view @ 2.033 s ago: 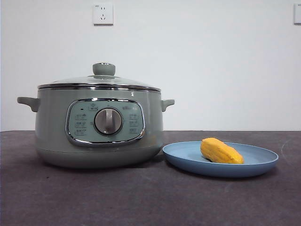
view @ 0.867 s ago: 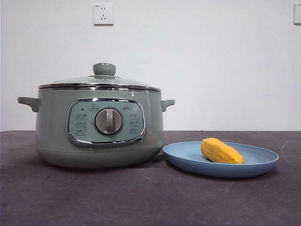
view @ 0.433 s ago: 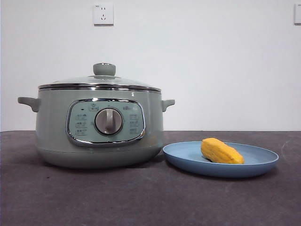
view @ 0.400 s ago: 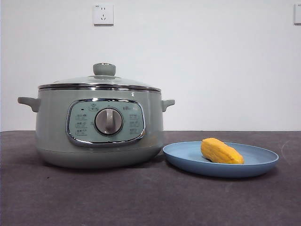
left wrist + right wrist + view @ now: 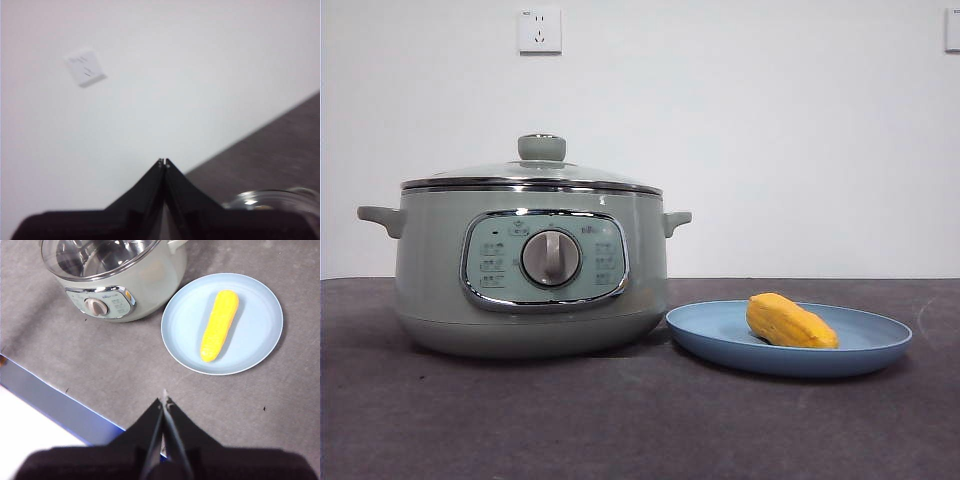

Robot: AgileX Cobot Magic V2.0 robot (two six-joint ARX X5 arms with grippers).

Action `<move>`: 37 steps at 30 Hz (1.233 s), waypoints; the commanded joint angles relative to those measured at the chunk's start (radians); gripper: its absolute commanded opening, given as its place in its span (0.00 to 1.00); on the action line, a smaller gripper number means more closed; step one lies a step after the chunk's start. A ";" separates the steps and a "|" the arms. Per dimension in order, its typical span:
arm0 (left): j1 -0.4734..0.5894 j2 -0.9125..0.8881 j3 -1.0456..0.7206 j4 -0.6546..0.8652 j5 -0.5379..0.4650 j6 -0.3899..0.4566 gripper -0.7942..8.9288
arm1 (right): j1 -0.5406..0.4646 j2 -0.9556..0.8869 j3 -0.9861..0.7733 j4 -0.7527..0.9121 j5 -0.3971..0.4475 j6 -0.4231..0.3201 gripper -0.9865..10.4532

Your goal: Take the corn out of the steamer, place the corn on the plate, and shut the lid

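The sage-green steamer [image 5: 435,275] stands at the left with its glass lid [image 5: 485,173] resting shut on it, green knob up. The light-blue plate [image 5: 715,333] sits right beside it, and the yellow corn [image 5: 790,320] lies on the plate. The right wrist view looks down on the steamer [image 5: 150,285], the plate [image 5: 255,335] and the corn [image 5: 219,326]. My right gripper [image 5: 164,401] is shut and empty, high above the table on the near side of the plate. My left gripper [image 5: 164,161] is shut and empty, raised and facing the wall, with the lid's rim [image 5: 270,196] well below it.
A white wall socket [image 5: 539,30] is on the wall behind the steamer. A blue strip [image 5: 55,402] runs along the dark table's near edge. Neither arm shows in the front view.
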 commanded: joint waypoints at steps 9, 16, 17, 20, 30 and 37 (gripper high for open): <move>0.022 -0.364 -0.670 0.225 -0.196 -0.069 0.08 | 0.002 0.000 -0.003 0.003 0.001 0.002 0.09; 0.022 -0.547 -0.956 0.285 -0.217 -0.125 0.08 | 0.002 0.000 -0.003 0.003 0.001 0.002 0.09; 0.022 -0.563 -0.985 0.291 -0.217 -0.129 0.08 | 0.002 0.000 -0.003 0.003 0.001 0.002 0.09; 0.022 -0.607 -1.052 0.290 -0.217 -0.153 0.08 | 0.002 0.000 -0.003 0.003 0.001 0.002 0.09; 0.022 -0.721 -1.200 0.283 -0.217 -0.220 0.08 | 0.002 0.000 -0.003 0.003 0.001 0.002 0.09; 0.021 -0.738 -1.213 0.244 -0.216 -0.283 0.08 | 0.002 0.000 -0.003 0.003 0.001 0.002 0.09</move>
